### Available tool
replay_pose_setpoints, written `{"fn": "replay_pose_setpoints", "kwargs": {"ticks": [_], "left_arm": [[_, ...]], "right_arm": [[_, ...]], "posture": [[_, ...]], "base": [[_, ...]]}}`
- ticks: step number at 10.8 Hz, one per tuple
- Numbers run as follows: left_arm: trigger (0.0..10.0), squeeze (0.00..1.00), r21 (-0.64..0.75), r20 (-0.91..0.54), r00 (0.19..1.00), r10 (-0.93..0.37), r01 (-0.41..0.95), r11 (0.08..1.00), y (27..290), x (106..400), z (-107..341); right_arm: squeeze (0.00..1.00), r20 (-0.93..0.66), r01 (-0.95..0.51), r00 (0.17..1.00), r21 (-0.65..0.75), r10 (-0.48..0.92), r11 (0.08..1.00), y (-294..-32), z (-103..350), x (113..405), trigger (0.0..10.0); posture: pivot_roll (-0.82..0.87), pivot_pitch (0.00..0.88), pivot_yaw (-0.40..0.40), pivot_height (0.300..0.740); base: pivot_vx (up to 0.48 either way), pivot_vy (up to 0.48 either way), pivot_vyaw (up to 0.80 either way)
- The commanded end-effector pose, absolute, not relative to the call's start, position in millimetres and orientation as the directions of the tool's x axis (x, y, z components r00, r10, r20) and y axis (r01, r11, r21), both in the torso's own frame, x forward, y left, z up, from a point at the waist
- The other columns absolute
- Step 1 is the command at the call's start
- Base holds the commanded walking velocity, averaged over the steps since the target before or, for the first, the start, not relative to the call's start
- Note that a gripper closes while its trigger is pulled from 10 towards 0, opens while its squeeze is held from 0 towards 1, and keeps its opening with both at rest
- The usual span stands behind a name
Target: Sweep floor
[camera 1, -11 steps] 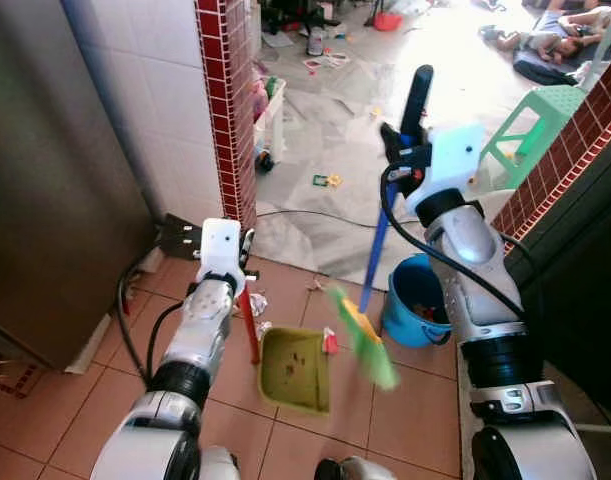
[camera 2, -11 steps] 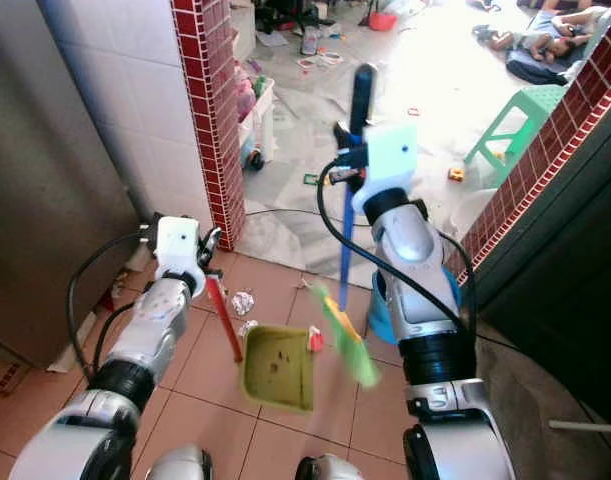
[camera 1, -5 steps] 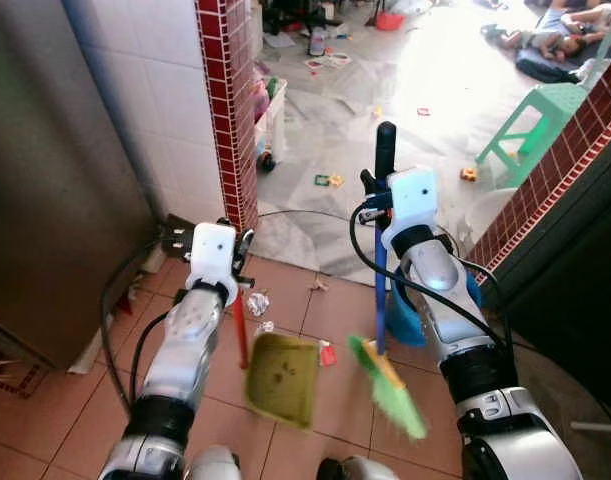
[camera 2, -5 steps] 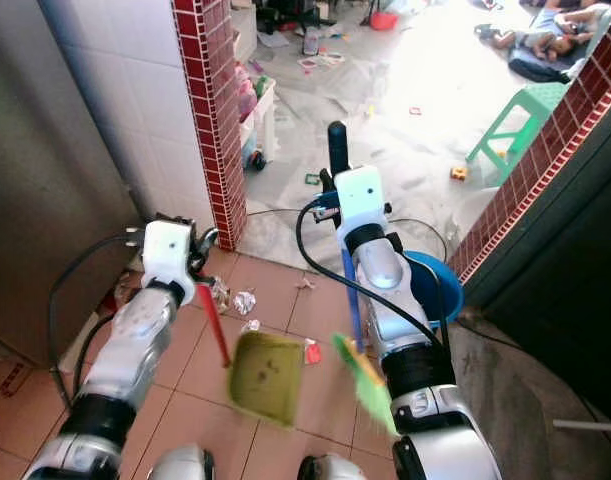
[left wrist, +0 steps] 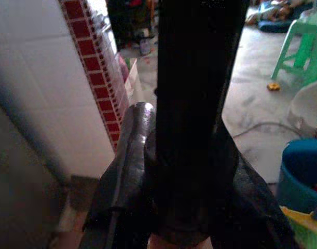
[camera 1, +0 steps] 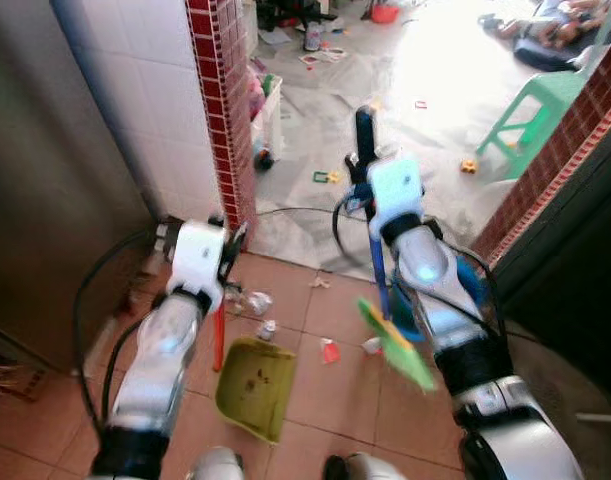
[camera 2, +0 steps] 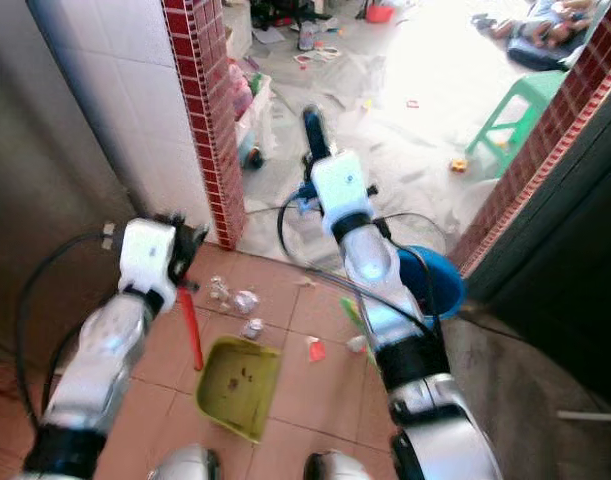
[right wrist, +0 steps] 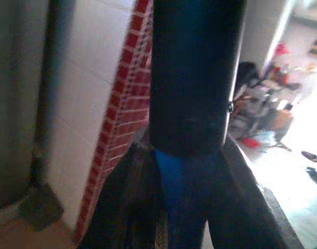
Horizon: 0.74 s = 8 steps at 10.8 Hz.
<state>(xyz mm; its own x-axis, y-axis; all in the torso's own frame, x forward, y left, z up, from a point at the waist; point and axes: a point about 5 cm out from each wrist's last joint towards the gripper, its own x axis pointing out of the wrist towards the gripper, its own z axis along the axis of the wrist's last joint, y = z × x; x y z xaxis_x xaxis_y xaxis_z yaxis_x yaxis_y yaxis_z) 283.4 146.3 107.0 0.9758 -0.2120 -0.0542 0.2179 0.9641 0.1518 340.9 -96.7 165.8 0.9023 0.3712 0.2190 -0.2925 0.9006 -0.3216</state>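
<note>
The yellow-green dustpan (camera 1: pixel 251 375) rests on the tiles, little in it, its red handle pinched by the left end effector (camera 1: pixel 221 262). The right end effector (camera 1: pixel 366 186) clamps the broom (camera 1: pixel 394 342); crumpled scraps (camera 1: pixel 257 302) beyond remain unswept.

The floor near the robot is laid with reddish-brown square tiles (camera 1: pixel 315 395); beyond a red brick pillar it turns to pale grey concrete (camera 1: pixel 425 140). On the tiles rest the yellow-green plastic dustpan (camera 1: pixel 251 387), small crumpled bits of white paper (camera 1: pixel 257 302), a red scrap (camera 1: pixel 329 351) and a round blue plastic bucket (camera 2: pixel 432 282). A black cable (camera 1: pixel 295 212) runs across the grey floor. Farther out on the concrete stand a green plastic stool (camera 1: pixel 536 108) and a white basket (camera 1: pixel 269 115) just beside the pillar, with scattered small toys (camera 1: pixel 326 178) and litter.
</note>
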Motion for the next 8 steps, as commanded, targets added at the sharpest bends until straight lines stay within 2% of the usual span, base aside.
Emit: {"fn": "replay_pose_setpoints", "kwargs": {"ticks": [1,2,3,5,7,8], "left_arm": [[10.0,0.0,0.157,0.008,0.977,-0.214,0.211,0.965,148,284,123],[10.0,0.0,0.14,0.013,0.978,-0.21,0.206,0.968,148,282,124],[10.0,0.0,0.128,0.022,0.98,-0.198,0.194,0.973,148,283,125],[10.0,0.0,0.118,0.024,0.979,-0.201,0.197,0.973,145,285,127],[10.0,0.0,0.116,0.026,0.976,-0.217,0.213,0.97,142,287,128],[10.0,0.0,0.11,0.03,0.977,-0.213,0.208,0.972,141,288,129]], "right_arm": [[0.0,0.272,-0.311,0.869,-0.349,0.413,0.884,-90,177,336,10.0],[0.0,0.287,-0.312,0.862,-0.348,0.417,0.884,-85,173,329,10.0],[0.0,0.28,-0.28,0.89,-0.286,0.359,0.916,-83,165,326,10.0],[0.0,0.334,-0.209,0.899,-0.24,0.282,0.948,-78,168,323,10.0],[0.0,0.366,-0.195,0.885,-0.267,0.287,0.944,-76,174,321,10.0],[0.0,0.37,-0.205,0.88,-0.269,0.297,0.941,-76,176,321,10.0]], "posture": [[0.01,0.003,0.018,0.74],[0.01,0.0,0.004,0.74],[0.01,0.0,-0.007,0.74],[0.0,0.002,-0.01,0.74],[-0.01,0.004,-0.021,0.74],[-0.01,0.005,-0.03,0.74]], "base": [[0.0,0.0,-0.58],[0.0,0.0,-0.8],[0.0,0.0,-0.41],[0.266,0.0,0.0],[0.3,0.0,0.0],[0.285,0.285,0.0]]}}
